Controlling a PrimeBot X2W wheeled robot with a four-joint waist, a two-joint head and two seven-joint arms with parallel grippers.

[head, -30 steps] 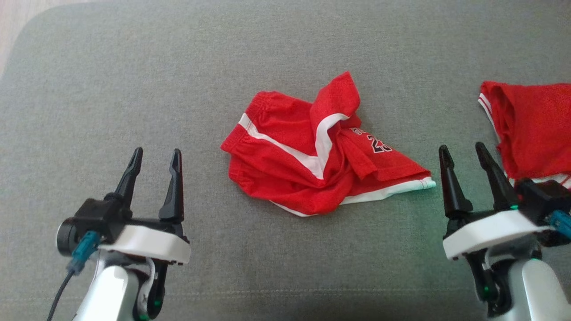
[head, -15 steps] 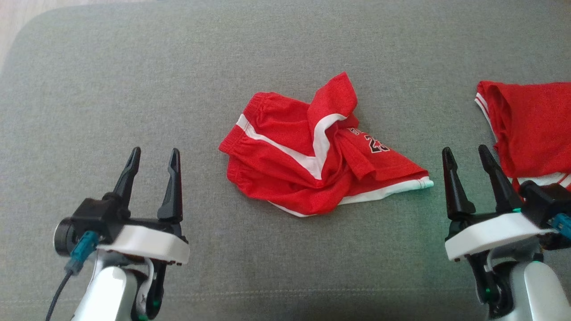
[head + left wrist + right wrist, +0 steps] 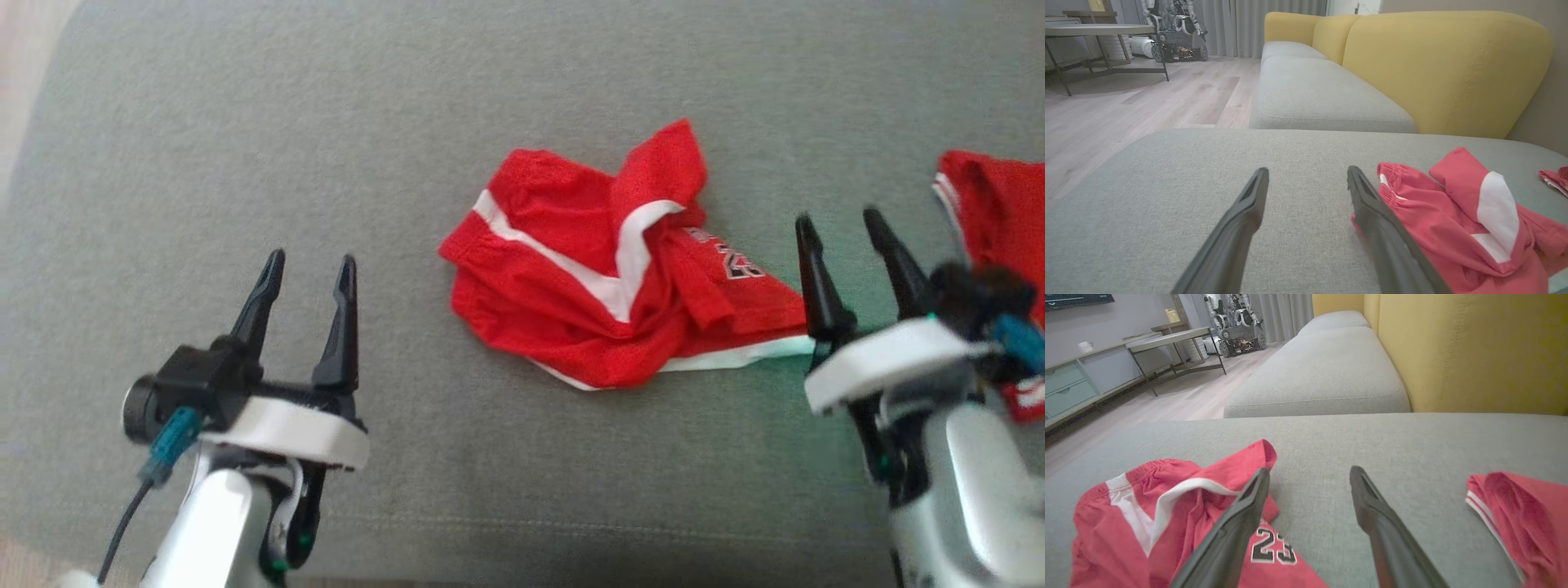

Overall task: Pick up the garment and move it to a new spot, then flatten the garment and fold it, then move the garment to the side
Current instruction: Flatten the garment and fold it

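My grippers: both empty, jaws wide apart.
L gripper (image 3: 313,258) over cushion's (image 3: 245,122) front-left; R gripper (image 3: 838,216) just beside red garment's (image 3: 604,278) right hem, contact I can't tell. Garment crumpled mid-cushion; 2nd red garment (image 3: 996,212) at right edge.

Grey sofa seat (image 3: 245,122), yellow backrest (image 3: 1445,69), second red garment (image 3: 1000,212), wooden floor (image 3: 1126,122), table (image 3: 1098,29)

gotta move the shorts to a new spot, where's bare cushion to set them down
Widest bare patch: grey cushion left of the red shorts, past the left end effector. Also free: the strip between the shorts and the yellow backrest. Crowded: the gap between the shorts and the second red garment, where the right end effector stands.
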